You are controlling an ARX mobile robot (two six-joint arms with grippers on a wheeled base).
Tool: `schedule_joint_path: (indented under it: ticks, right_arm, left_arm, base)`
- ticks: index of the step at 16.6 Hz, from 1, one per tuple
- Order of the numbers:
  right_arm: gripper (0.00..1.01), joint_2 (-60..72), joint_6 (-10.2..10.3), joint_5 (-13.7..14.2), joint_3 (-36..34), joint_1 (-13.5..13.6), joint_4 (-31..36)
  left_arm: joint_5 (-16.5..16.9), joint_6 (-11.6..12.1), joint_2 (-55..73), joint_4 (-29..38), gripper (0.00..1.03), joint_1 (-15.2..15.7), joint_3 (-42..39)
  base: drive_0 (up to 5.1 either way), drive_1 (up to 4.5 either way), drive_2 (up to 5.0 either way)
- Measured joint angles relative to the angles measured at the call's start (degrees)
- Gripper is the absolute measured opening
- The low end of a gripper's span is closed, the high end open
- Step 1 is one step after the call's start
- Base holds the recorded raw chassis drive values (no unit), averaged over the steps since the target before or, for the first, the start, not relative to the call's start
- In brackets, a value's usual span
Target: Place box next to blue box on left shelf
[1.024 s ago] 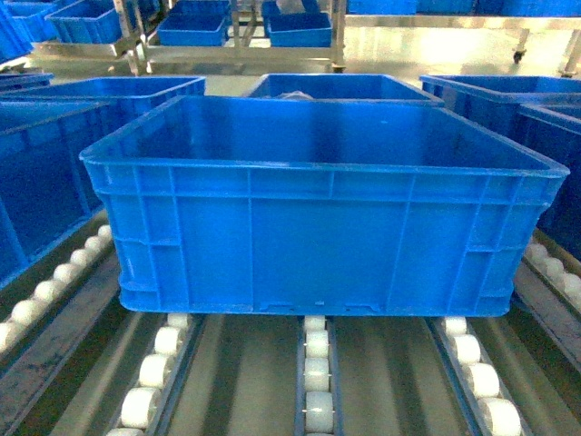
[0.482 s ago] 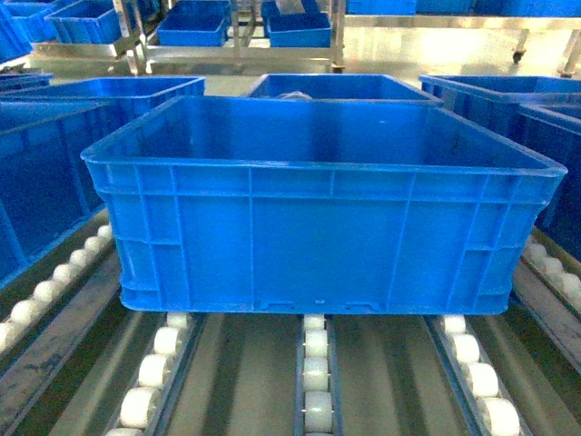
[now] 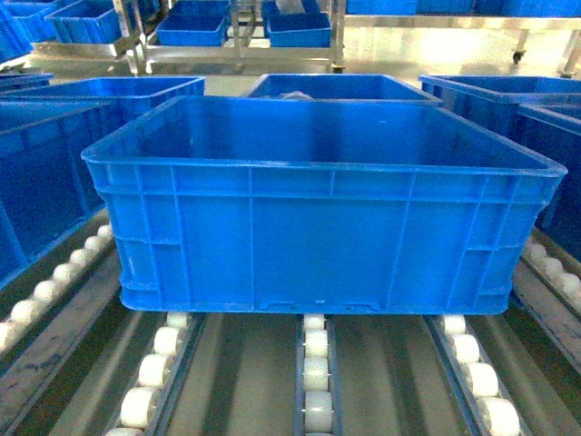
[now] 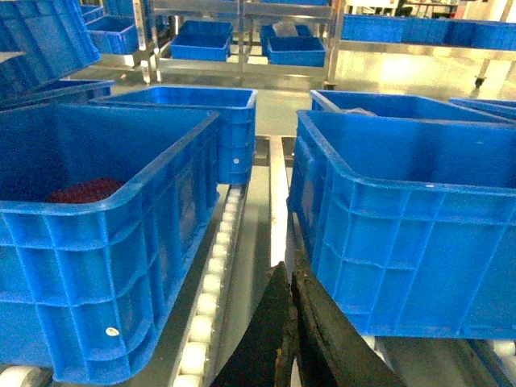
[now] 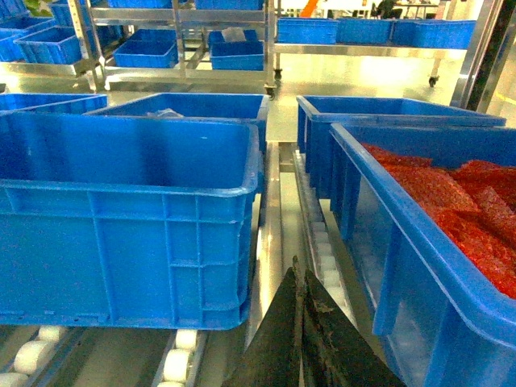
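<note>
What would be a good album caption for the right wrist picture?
Closed right gripper in the gap between the box on the left shelf rollers and a crate of red material.

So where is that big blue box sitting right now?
The box sits in the middle of the head view, resting on the white rollers of the left shelf, with other blue crates close on both sides and behind it.

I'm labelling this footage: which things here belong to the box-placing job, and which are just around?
Job:
- box, sitting on the rollers
- left shelf, its roller tracks
- neighbouring blue box on the left lane
- left gripper and right gripper, both shut, apart from the box

Just around:
- crate of red material
- crates behind
- far racks of bins
</note>
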Motion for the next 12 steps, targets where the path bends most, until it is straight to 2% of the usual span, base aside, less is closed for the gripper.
schedule_joint_path:
  ticks: [8, 12]
  right_arm:
    - [0.01, -16.2, 0.0, 0.0, 0.0, 0.0, -15.5]
    - [0.01, -21.8, 0.0, 0.0, 0.0, 0.0, -20.9]
  left_arm:
    - [0.0, 0.0, -16.7, -15.6, 0.01, 0.0, 0.0]
    - [0.0, 0.0, -22.2, -20.9, 0.01, 0.0, 0.0]
  base:
    - [0.0, 0.00, 0.0]
    - [0.0, 0.00, 0.0]
